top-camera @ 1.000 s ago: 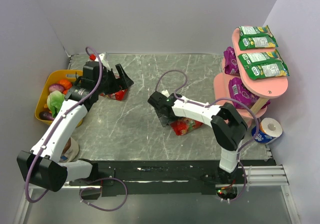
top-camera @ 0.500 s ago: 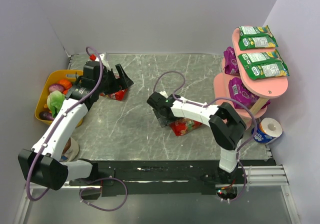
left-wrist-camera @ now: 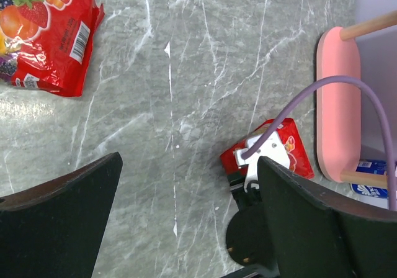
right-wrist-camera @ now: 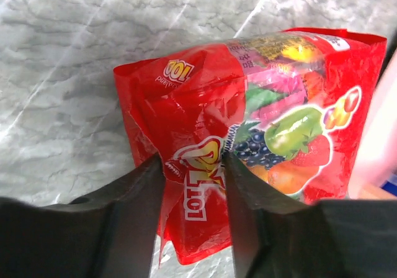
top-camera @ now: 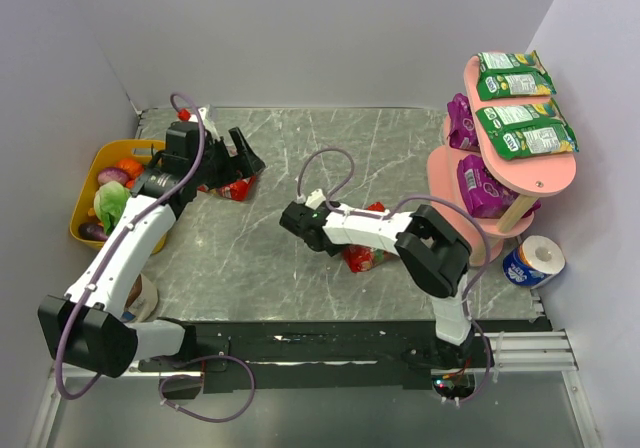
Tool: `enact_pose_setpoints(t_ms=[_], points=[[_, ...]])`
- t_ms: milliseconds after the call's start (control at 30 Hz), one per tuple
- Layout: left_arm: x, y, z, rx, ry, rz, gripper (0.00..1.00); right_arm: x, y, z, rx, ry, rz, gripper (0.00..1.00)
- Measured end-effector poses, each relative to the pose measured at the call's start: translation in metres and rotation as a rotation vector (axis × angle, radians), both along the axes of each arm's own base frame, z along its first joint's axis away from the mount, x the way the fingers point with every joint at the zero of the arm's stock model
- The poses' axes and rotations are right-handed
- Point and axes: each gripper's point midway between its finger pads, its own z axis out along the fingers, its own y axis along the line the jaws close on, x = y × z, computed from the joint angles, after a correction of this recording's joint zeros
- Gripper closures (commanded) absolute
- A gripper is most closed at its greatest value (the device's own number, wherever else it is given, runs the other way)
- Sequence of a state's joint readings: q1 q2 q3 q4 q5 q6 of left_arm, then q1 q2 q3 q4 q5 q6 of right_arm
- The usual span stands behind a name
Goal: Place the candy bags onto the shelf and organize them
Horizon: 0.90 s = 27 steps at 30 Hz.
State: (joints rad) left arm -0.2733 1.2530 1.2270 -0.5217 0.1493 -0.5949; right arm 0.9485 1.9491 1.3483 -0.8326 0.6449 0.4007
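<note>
Your right gripper [right-wrist-camera: 191, 188] pinches the near edge of a red bag [right-wrist-camera: 279, 98], which stretches ahead of it; your left gripper [left-wrist-camera: 186, 216] gapes wide, the other red bag [left-wrist-camera: 53, 39] ahead, off to one side, untouched.

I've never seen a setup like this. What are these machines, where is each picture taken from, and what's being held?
These are two robot arms bolted to a table. The wide picture looks down from above; the other two come from a camera on each wrist. The right gripper pinches a red candy bag. The left gripper hangs open near the other red bag, holding nothing. On the pink shelf already lie green bags and purple bags. A yellow bowl sits at the left.
</note>
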Motion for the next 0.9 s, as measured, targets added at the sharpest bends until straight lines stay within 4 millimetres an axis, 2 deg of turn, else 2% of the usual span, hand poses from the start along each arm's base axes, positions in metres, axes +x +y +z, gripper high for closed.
enact_pose_setpoints(t_ms=[67,100,167,200,267,733,833,900], points=[[0.001,0.0,-0.002,0.0,0.006,-0.001,0.04,0.0,0.001,-0.001,-0.03,-0.015,-0.007,0.66],[0.001,0.0,-0.003,0.0,0.009,0.001,0.04,0.0,0.002,0.0,-0.043,-0.024,-0.01,0.73],[0.002,0.001,-0.004,0.001,0.012,0.002,0.03,-0.002,0.003,0.0,-0.062,-0.035,-0.015,0.81],[0.002,0.001,-0.004,-0.001,0.012,0.001,0.04,-0.003,0.003,0.002,-0.066,-0.041,-0.023,0.91],[0.003,0.001,-0.004,-0.002,0.014,0.001,0.03,-0.004,0.002,0.005,-0.072,-0.051,-0.038,1.0],[0.004,0.003,-0.002,-0.007,0.011,0.002,0.04,-0.003,-0.012,0.015,-0.08,-0.104,-0.157,1.0],[0.005,0.002,0.001,-0.011,0.005,-0.002,0.04,0.003,-0.021,0.019,-0.073,-0.118,-0.197,1.0],[0.005,0.002,0.002,-0.012,0.003,-0.003,0.04,0.009,-0.036,0.025,-0.078,-0.131,-0.235,1.0]])
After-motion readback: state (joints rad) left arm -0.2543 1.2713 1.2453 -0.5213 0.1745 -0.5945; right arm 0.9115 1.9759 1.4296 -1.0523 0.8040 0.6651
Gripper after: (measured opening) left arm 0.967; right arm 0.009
